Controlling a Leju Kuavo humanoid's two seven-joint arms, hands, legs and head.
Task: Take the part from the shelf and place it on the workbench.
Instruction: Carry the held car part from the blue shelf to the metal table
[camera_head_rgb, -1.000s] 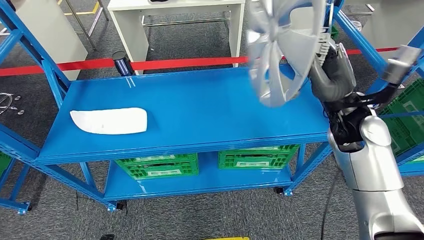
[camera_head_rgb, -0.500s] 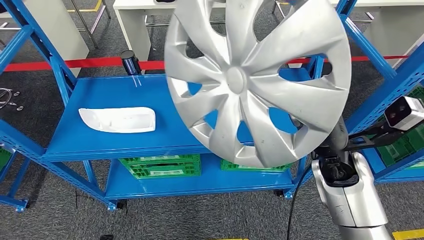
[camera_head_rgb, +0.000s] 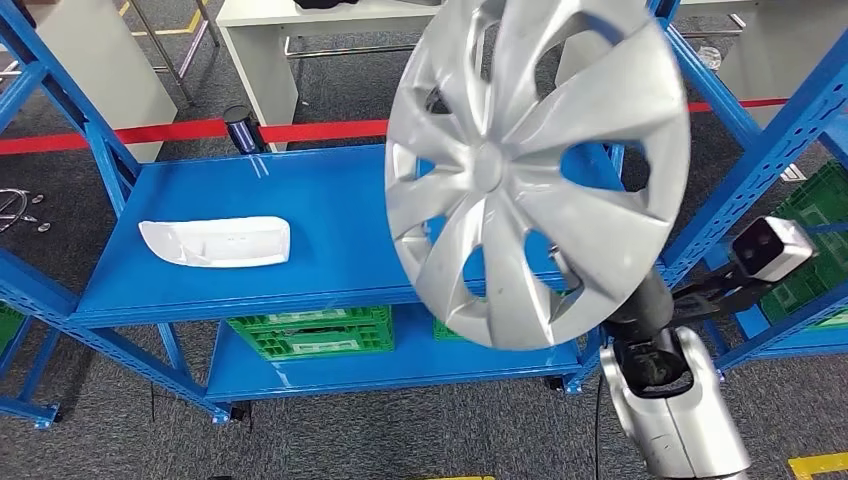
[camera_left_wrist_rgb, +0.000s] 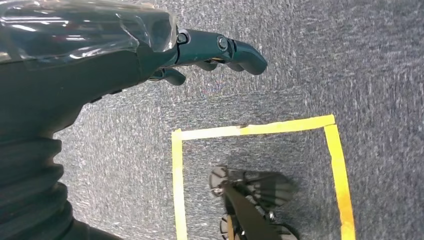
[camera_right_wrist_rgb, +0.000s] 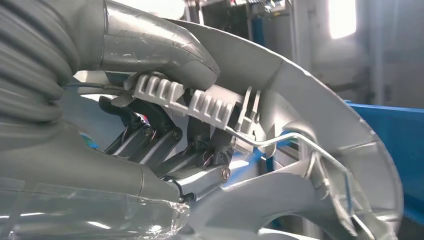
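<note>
One silver hubcap (camera_head_rgb: 535, 170), the part to be moved, hangs in the air close to the head camera, its spoked face turned toward the viewer and tilted a little. It covers much of the blue shelf (camera_head_rgb: 330, 230) behind it. The right hand (camera_right_wrist_rgb: 165, 135) grips it from the back side at the lower rim: the right wrist view shows the thick grey thumb over the ribbed clip ring on the hubcap's inner face, with dark fingers curled beneath, so the rim is pinched between them. Holding it by the rim and from behind likely keeps the fingers off the finished face and lets the arm carry the wide disc upright, clear of the shelf's posts. The right arm (camera_head_rgb: 670, 400) rises from below on the right, elbow bent. A white curved part (camera_head_rgb: 215, 242) lies flat on the left of the shelf top, well apart from the hubcap. Green crates (camera_head_rgb: 315, 332) sit on the level below. Beyond a red barrier belt strung above the floor stands a white bench (camera_head_rgb: 260, 50). The left hand (camera_left_wrist_rgb: 150, 55) hangs idle over grey carpet and yellow floor tape (camera_left_wrist_rgb: 250, 131); it holds nothing, fingers loosely extended.
</note>
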